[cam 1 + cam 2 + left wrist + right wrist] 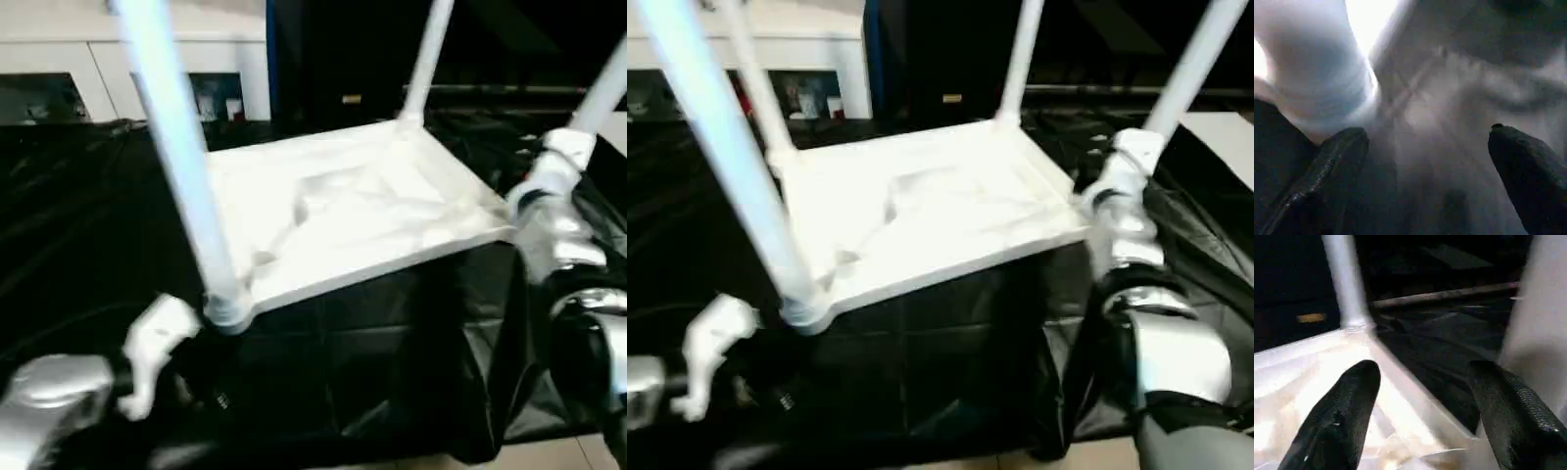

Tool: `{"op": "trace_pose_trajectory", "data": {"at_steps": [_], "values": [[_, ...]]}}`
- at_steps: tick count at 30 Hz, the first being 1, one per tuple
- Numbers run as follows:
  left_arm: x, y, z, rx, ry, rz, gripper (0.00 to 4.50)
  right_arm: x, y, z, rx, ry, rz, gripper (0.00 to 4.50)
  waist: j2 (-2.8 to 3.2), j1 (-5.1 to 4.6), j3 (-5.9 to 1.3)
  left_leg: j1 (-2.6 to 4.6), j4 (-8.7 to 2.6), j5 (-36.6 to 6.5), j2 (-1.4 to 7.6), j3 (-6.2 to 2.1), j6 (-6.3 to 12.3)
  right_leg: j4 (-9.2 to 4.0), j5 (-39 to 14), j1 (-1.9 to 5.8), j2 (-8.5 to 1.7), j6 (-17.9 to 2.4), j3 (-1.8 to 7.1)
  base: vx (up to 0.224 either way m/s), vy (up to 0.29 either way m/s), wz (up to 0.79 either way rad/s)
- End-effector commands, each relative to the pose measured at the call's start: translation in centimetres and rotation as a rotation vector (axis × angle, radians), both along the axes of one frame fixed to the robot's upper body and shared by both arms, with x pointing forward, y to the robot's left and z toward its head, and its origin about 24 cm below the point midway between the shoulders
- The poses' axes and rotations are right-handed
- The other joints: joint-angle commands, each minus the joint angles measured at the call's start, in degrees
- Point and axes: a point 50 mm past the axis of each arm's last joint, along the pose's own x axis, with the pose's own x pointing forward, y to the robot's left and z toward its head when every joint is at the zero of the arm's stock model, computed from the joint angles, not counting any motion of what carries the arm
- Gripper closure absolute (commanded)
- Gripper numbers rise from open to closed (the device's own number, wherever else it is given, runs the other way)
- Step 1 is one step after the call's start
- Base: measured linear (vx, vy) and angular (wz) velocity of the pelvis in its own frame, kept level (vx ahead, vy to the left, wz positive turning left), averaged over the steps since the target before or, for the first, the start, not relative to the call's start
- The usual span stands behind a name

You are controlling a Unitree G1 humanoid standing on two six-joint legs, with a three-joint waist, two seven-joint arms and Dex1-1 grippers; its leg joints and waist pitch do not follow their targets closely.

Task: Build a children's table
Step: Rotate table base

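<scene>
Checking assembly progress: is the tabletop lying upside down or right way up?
Upside down: the tabletop lies underside up, with legs rising from its corners.

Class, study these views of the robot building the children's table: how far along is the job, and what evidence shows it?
Mostly done: the tabletop lies upside down on a black-draped surface, with four legs standing at its corners, including the near leg and far leg. In hand: nothing; the left end effector and right end effector are open beside legs. Left: probably checking the legs, then turning the table upright.
</scene>
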Motion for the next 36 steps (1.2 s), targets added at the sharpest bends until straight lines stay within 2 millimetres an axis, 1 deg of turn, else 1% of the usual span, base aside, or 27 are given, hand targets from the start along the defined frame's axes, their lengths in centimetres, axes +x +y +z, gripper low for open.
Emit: {"op": "trace_pose_trajectory", "data": {"at_steps": [1, 2, 4, 5, 6, 7, 8, 11, 13, 14, 15, 16, 17, 18, 19, 22, 23, 24, 25, 26, 27, 28, 29, 32, 33, 35, 36], "values": [[0.5, 1.2, 1.1, -0.051, -0.094, 0.065, 0.02, -0.1, 1.8, -0.8, 0.009, 0.006, 0.169, 1.28, 0.01, 0.17, -3.71, 2.23, -4.19, -16.92, 3.76, -2.51, -0.88, -4.14, -9.64, 1.59, -3.18, -11.77, 2.14, 0.0, 0.0, 0.0], [0.5, 1.6, 1.3, -0.068, -0.108, 0.083, 0.02, -0.2, 2.4, -1.4, -0.007, 0.028, 0.221, 1.28, -0.08, 0.2, -3.74, 2.18, -4.26, -16.25, 3.92, -2.41, -0.69, -4.06, -9.23, 1.6, -3.12, -12.25, 2.06, 0.0, 0.0, 0.0], [0.6, 2.2, 1.7, -0.097, -0.135, 0.11, 0.02, -0.7, 3.4, -3.0, -0.081, 0.098, 0.308, 1.28, 0.23, 0.32, -3.76, 2.36, -4.25, -15.47, 4.02, -2.35, -0.84, -3.87, -8.27, 1.29, -2.85, -13.27, 1.9, 0.0, 0.0, 0.0], [0.6, 2.5, 1.8, -0.108, -0.145, 0.12, 0.02, -1.0, 3.7, -3.8, -0.121, 0.131, 0.343, 1.28, 0.17, 0.28, -3.75, 2.43, -4.32, -15.8, 4.04, -2.3, -0.86, -3.93, -8.29, 1.25, -2.83, -13.5, 1.9, 0.0, 0.0, 0.0], [0.7, 2.9, 2.0, -0.131, -0.164, 0.132, 0.02, -1.6, 4.0, -5.2, -0.184, 0.17, 0.351, 1.28, 0.32, 0.41, -3.84, 2.6, -4.35, -16.12, 4.12, -2.31, -1.33, -3.79, -8.43, 1.27, -2.93, -13.8, 1.93, 0.0, 0.0, 0.0], [0.7, 3.0, 2.0, -0.139, -0.17, 0.136, 0.02, -1.8, 4.1, -5.5, -0.196, 0.175, 0.351, 1.28, 0.43, 0.54, -3.81, 2.62, -4.38, -15.99, 4.08, -2.36, -1.52, -3.89, -8.54, 1.2, -2.96, -13.74, 1.92, 0.0, 0.0, 0.0], [1.0, 3.2, 2.2, -0.174, -0.189, 0.162, 0.02, -2.3, 4.3, -6.4, -0.197, 0.177, 0.342, 1.28, 0.64, 0.96, -3.9, 2.98, -4.37, -16.68, 4.15, -2.25, -2.37, -3.85, -7.99, 1.02, -2.98, -13.57, 2.11, 0.0, 0.0, 0.0], [1.1, 3.3, 2.2, -0.179, -0.202, 0.173, 0.02, -2.6, 4.3, -6.7, -0.186, 0.165, 0.343, 1.28, 0.75, 1.25, -3.89, 3.03, -4.66, -18.21, 4.22, -2.36, -3.13, -3.88, -8.45, 1.01, -2.93, -12.7, 2.12, 0.0, 0.0, 0.0], [1.3, 3.3, 2.2, -0.186, -0.224, 0.18, 0.02, -3.0, 4.3, -6.9, -0.183, 0.157, 0.35, 1.28, 0.63, 1.35, -3.74, 3.12, -4.92, -20.11, 4.25, -2.44, -3.78, -4.07, -9.81, 0.96, -2.97, -11.5, 2.21, 0.0, 0.0, 0.0], [1.7, 3.1, 2.4, -0.215, -0.254, 0.191, 0.02, -3.4, 4.1, -7.3, -0.186, 0.171, 0.358, 1.28, 0.28, 1.11, -3.69, 3.03, -5.05, -20.92, 4.2, -2.57, -4.16, -4.14, -11.03, 1.15, -3.06, -11.24, 2.21, 0.0, 0.0, 0.0], [1.9, 3.0, 2.5, -0.228, -0.265, 0.194, 0.02, -3.6, 4.1, -7.4, -0.189, 0.177, 0.359, 1.28, 0.11, 1.33, -3.63, 3.18, -5.07, -21.0, 4.19, -2.49, -4.15, -4.4, -11.71, 1.08, -3.09, -10.73, 2.29, 0.0, 0.0, 0.0], [2.4, 2.6, 2.7, -0.261, -0.295, 0.194, 0.02, -3.8, 3.8, -7.6, -0.191, 0.189, 0.355, 1.28, 0.34, 1.49, -3.56, 3.54, -5.01, -21.51, 4.2, -2.45, -4.54, -4.56, -12.43, 0.75, -3.13, -10.36, 2.44, 0.0, 0.0, 0.0], [3.7, 1.4, 3.1, -0.335, -0.329, 0.173, 0.02, -4.2, 3.2, -7.9, -0.193, 0.212, 0.319, 1.28, -0.05, 1.6, -3.52, 3.41, -5.16, -21.26, 4.18, -2.52, -4.79, -4.66, -13.18, 1.01, -3.2, -9.92, 2.47, 0.0, 0.0, 0.0], [4.0, 1.0, 3.3, -0.352, -0.337, 0.162, 0.02, -4.3, 3.0, -7.9, -0.195, 0.218, 0.304, 1.28, 0.02, 1.94, -3.69, 3.8, -5.0, -21.51, 4.2, -2.42, -5.04, -4.66, -13.5, 0.74, -3.27, -9.84, 2.49, 0.0, 0.0, 0.0], [4.6, 0.4, 3.5, -0.374, -0.339, 0.136, 0.02, -4.3, 2.6, -7.8, -0.199, 0.215, 0.264, 1.28, 0.01, 1.8, -3.65, 3.46, -5.14, -21.41, 4.09, -2.62, -5.4, -4.63, -13.75, 1.01, -3.42, -9.73, 2.5, 0.0, 0.0, 0.0], [5.8, -0.8, 4.1, -0.433, -0.351, 0.093, 0.02, -4.4, 1.7, -7.5, -0.197, 0.201, 0.179, 1.28, -0.23, 1.66, -3.58, 3.44, -5.24, -22.32, 3.91, -2.81, -6.07, -4.85, -16.03, 1.05, -3.61, -8.52, 2.5, 0.0, 0.0, 0.0], [6.4, -1.4, 4.4, -0.463, -0.354, 0.069, 0.02, -4.5, 1.2, -7.3, -0.2, 0.193, 0.129, 1.28, -0.05, 1.6, -3.65, 3.77, -5.16, -22.68, 3.85, -2.76, -6.38, -5.0, -16.26, 0.83, -3.58, -8.07, 2.59, 0.0, 0.0, 0.0], [6.9, -1.7, 4.5, -0.468, -0.356, 0.055, 0.02, -4.6, 0.9, -7.2, -0.191, 0.187, 0.093, 1.28, 0.26, 1.58, -3.64, 3.77, -5.12, -22.76, 3.81, -2.86, -6.57, -4.99, -16.1, 0.84, -3.62, -7.92, 2.63, 0.0, 0.0, 0.0], [7.2, -2.1, 4.4, -0.469, -0.353, 0.038, 0.02, -4.7, 0.6, -7.2, -0.185, 0.19, 0.063, 1.28, -0.15, 1.34, -3.67, 3.63, -5.2, -22.27, 3.7, -2.82, -6.43, -5.05, -15.42, 1.06, -3.48, -7.71, 2.62, 0.0, 0.0, 0.0], [7.6, -2.5, 4.3, -0.466, -0.347, 0.017, 0.02, -4.9, 0.3, -7.3, -0.183, 0.201, 0.04, 1.28, -0.19, 1.5, -3.71, 3.81, -5.13, -21.16, 3.62, -2.74, -5.96, -5.11, -14.58, 1.01, -3.39, -7.37, 2.67, 0.0, 0.0, 0.0], [7.9, -2.9, 4.3, -0.463, -0.342, -0.003, 0.02, -5.1, 0.1, -7.5, -0.191, 0.218, 0.028, 1.28, -0.2, 1.51, -3.86, 3.79, -5.05, -20.55, 3.65, -2.74, -5.88, -4.9, -13.6, 1.11, -3.51, -7.65, 2.66, 0.0, 0.0, 0.0], [7.9, -3.0, 4.2, -0.462, -0.34, -0.01, 0.02, -5.2, 0.1, -7.6, -0.196, 0.226, 0.028, 1.28, 0.74, 1.43, -3.89, 3.6, -5.05, -20.07, 3.6, -2.92, -5.99, -4.74, -12.7, 1.25, -3.5, -7.76, 2.65, 0.0, 0.0, 0.0], [8.2, -3.5, 4.2, -0.467, -0.326, -0.04, 0.02, -5.4, 0.0, -8.0, -0.215, 0.261, 0.026, 1.28, 0.05, 0.93, -3.94, 3.44, -5.04, -19.41, 3.59, -2.77, -5.65, -4.72, -10.96, 1.46, -3.28, -8.33, 2.52, 0.0, 0.0, 0.0], [8.3, -4.2, 4.4, -0.49, -0.307, -0.087, 0.02, -5.7, 0.0, -8.8, -0.22, 0.313, 0.035, 1.28, 0.16, 0.67, -3.97, 3.27, -4.86, -18.13, 3.62, -2.64, -4.77, -4.57, -9.3, 1.68, -3.34, -9.96, 2.45, 0.0, 0.0, 0.0], [8.3, -4.7, 4.6, -0.518, -0.292, -0.116, 0.02, -5.8, 0.4, -9.3, -0.229, 0.349, 0.068, 1.28, 1.07, 0.61, -4.02, 3.31, -4.76, -18.17, 3.6, -2.71, -4.93, -4.39, -9.07, 1.64, -3.37, -10.31, 2.42, 0.0, 0.0, 0.0], [7.9, -5.6, 4.9, -0.575, -0.252, -0.18, 0.02, -5.8, 1.1, -9.9, -0.241, 0.38, 0.116, 1.28, 0.52, 0.42, -3.89, 3.29, -4.76, -18.69, 3.65, -2.46, -4.74, -4.5, -9.66, 1.68, -3.22, -11.55, 2.35, 0.0, 0.0, 0.0], [7.7, -5.8, 4.9, -0.589, -0.236, -0.201, 0.02, -5.7, 1.3, -9.9, -0.237, 0.38, 0.121, 1.28, 0.6, 0.52, -3.92, 3.36, -4.72, -18.7, 3.7, -2.47, -4.67, -4.49, -9.88, 1.67, -3.32, -11.83, 2.35, 0.0, 0.0, 0.0]]}}
